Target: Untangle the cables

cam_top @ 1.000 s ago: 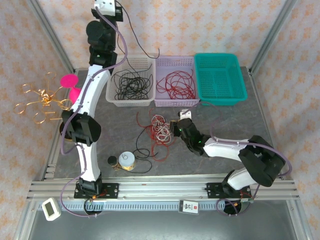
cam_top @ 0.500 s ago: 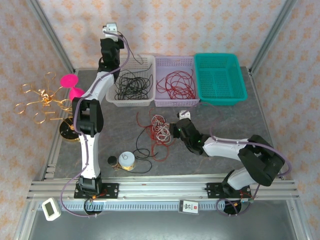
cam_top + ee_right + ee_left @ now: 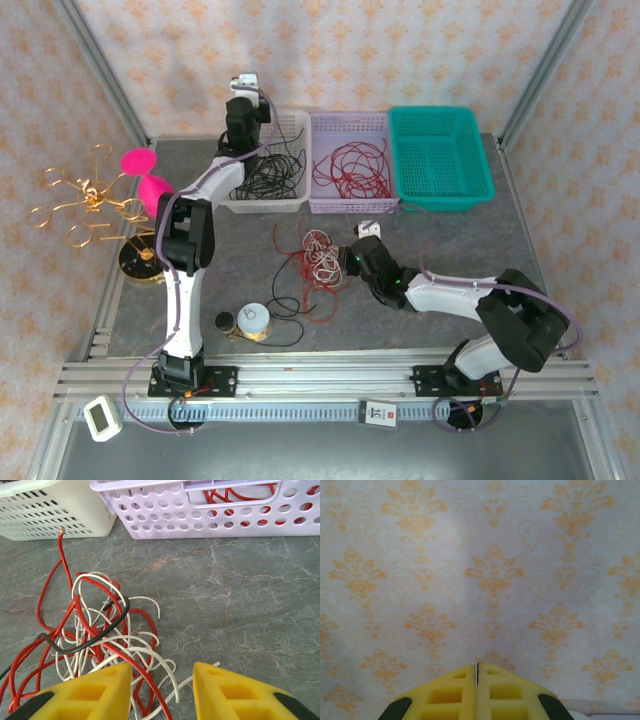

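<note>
The step in hand looks like putting a freed black cable into the white basket; the other cables [image 3: 318,262] lie knotted on the tabletop [image 3: 450,250] just in front of the lilac basket [image 3: 350,205], on its side towards the arm bases. The right fingers [image 3: 95,690] stand apart with nothing clamped, low at the edge of the knot that faces away from the white basket [image 3: 228,200]. An off-white loop runs on the tabletop between them.

The left fingers [image 3: 450,690] are pressed together and hold a black cable that hangs down into the white basket. They are raised high over the white basket, which touches the lilac basket's left side, and point at the wallpaper.

Loose red cable already lies in the lilac basket and loose black cable in the white one, so sorting by colour seems to be the plan. The teal basket [image 3: 445,200], against the lilac basket's right side, is probably meant for the off-white.

The next move at the knot calls for closing on a single strand and lifting it slowly. The obstacle is the knot itself: a black strand [image 3: 90,640] crosses over the red and off-white loops, and the red threads through the white, so a pull may drag the whole bundle.

A small round tin [image 3: 255,320] sits well in front of the lilac basket and to its left. A gold wire ornament [image 3: 80,195] stands far to its left, beyond the white basket.
</note>
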### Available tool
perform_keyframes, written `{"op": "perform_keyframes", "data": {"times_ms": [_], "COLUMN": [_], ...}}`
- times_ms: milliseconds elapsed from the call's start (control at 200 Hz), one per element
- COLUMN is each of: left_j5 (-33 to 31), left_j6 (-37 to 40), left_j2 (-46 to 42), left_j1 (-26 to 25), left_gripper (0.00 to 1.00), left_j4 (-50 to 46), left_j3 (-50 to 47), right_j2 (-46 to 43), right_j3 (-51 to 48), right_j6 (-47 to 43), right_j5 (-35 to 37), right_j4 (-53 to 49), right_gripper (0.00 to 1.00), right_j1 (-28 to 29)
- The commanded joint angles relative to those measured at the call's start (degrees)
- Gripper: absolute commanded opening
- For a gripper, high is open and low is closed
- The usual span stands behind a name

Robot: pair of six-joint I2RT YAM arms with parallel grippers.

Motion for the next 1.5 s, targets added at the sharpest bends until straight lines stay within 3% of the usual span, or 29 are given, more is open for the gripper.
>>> {"op": "perform_keyframes", "data": {"times_ms": [0,200,295,536,726,986,1106,1261,1391,1497], "left_j5": [0.9,-5.0,-6.0,-1.0,1.3,-5.2,-5.1,-4.8,-5.2,-2.9], "left_j6": [-0.8,-2.5,-3.7,-8.1,-6.8,-3.4,-2.2,-1.4,-1.7,-3.3], "left_j2": [1.5,3.9,4.7,4.4,-0.5,-5.8,-9.2,-15.9,-22.7,-28.3], "left_j1": [-0.8,-0.8,-0.8,-0.9,-1.2,-1.3,-1.7,-2.3,-2.3,-2.4], "left_gripper": [0.0,0.0,0.19,0.43,0.56,0.6,0.6,0.62,0.65,0.66], "left_j4": [-1.0,-4.4,-7.2,-15.7,-23.4,-39.9,-42.6,-43.0,-42.6,-41.5], "left_j3": [2.8,2.0,1.4,1.5,-1.8,-2.7,-4.8,-10.1,-17.1,-23.3], "right_j2": [-0.1,-1.0,-1.3,0.8,3.8,7.2,7.9,7.0,6.0,5.5], "right_j3": [0.4,-1.0,-1.2,4.2,12.4,22.6,25.2,24.4,22.0,20.1], "right_j6": [1.2,1.4,1.1,-0.9,-3.7,-9.1,-11.8,-7.9,-5.5,-9.9], "right_j5": [0.0,-0.2,-0.4,2.2,-4.2,-6.3,-11.0,-17.3,-20.3,-22.7], "right_j4": [-0.7,-0.5,-0.8,-7.9,-17.5,-28.1,-30.3,-30.0,-27.6,-26.1], "right_gripper": [0.37,0.37,0.37,0.39,0.45,0.45,0.44,0.44,0.45,0.47], "right_j1": [-0.2,-0.2,-0.2,-0.5,-2.3,-2.6,-2.7,-1.9,2.0,7.9]}}
